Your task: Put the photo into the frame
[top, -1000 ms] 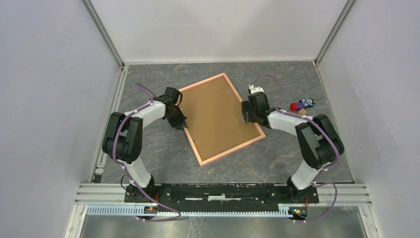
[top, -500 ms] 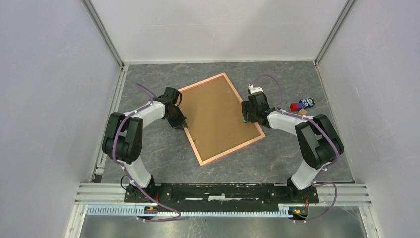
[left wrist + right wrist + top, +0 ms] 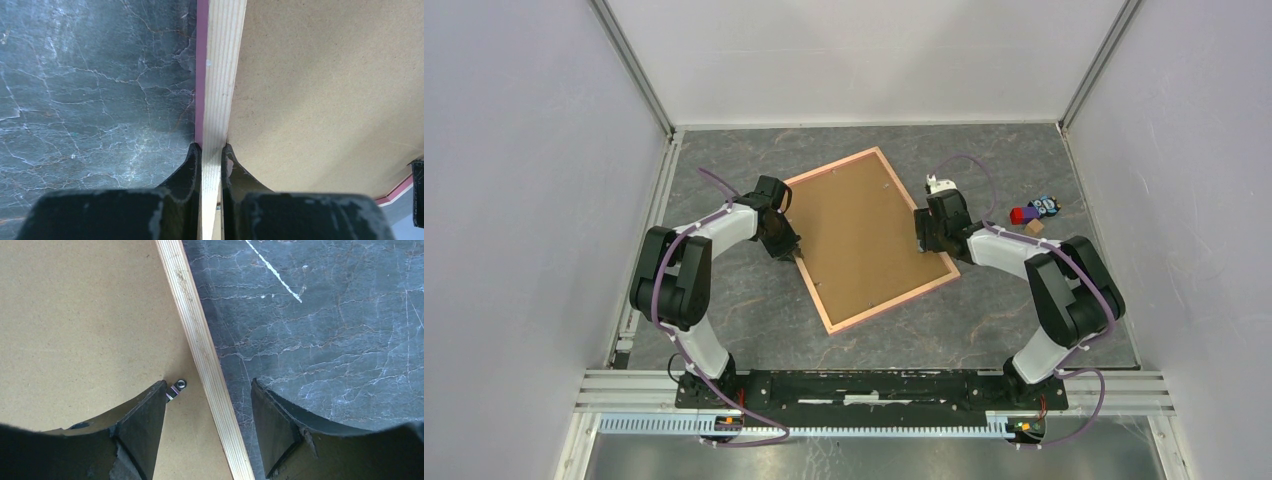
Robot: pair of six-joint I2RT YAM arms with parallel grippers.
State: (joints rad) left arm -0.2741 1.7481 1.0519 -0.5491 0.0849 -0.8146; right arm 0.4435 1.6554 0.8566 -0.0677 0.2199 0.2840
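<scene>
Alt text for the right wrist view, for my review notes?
Open fingers straddle the frame's pale wooden rail, one over its brown back beside a small metal clip, the other over the grey table.

The dark grey, veined tabletop (image 3: 724, 300) carries the pink frame (image 3: 864, 235), brown back up and askew. Well to its right cluster a red block (image 3: 1022, 215), a blue object (image 3: 1046, 206) and a tan block (image 3: 1035, 228).

A robotics lab test cell is showing itself: plain pale grey panel walls (image 3: 524, 200) and silver aluminium corner struts (image 3: 636, 68) are enclosing a dark grey marble-patterned tabletop (image 3: 984, 310).
</scene>
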